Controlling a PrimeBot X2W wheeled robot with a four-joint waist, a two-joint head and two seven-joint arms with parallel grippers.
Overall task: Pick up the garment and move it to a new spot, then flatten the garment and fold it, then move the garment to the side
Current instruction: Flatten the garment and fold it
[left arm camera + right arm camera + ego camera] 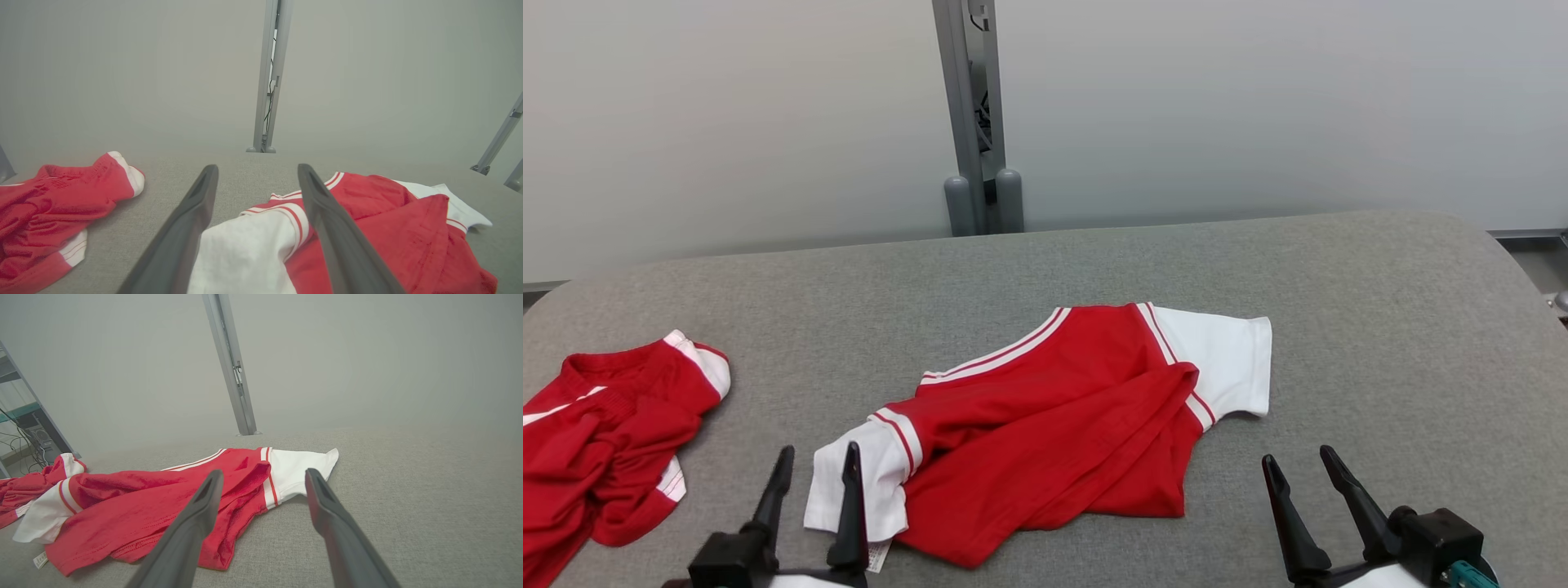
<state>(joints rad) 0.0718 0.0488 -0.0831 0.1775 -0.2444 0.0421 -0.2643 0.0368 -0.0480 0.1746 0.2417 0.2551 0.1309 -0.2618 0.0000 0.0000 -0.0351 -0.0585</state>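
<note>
The garment (1062, 416) is a red shirt with white sleeves, lying rumpled and partly folded over itself in the middle of the grey padded table (1339, 310). My left gripper (818, 447) stands open at its near-left white sleeve (866, 482). In the left wrist view that sleeve (245, 253) lies loose between the spread fingers of the left gripper (257, 167), not pinched. My right gripper (1297, 454) is open and empty, hovering right of the shirt's hem. The right wrist view looks across the shirt (143, 498) past the right gripper (264, 471).
A second red and white garment (596, 425) lies crumpled at the table's left edge, also seen in the left wrist view (53, 200). A grey metal post (972, 114) stands behind the table against a pale wall. Bare grey surface stretches to the right (408, 490).
</note>
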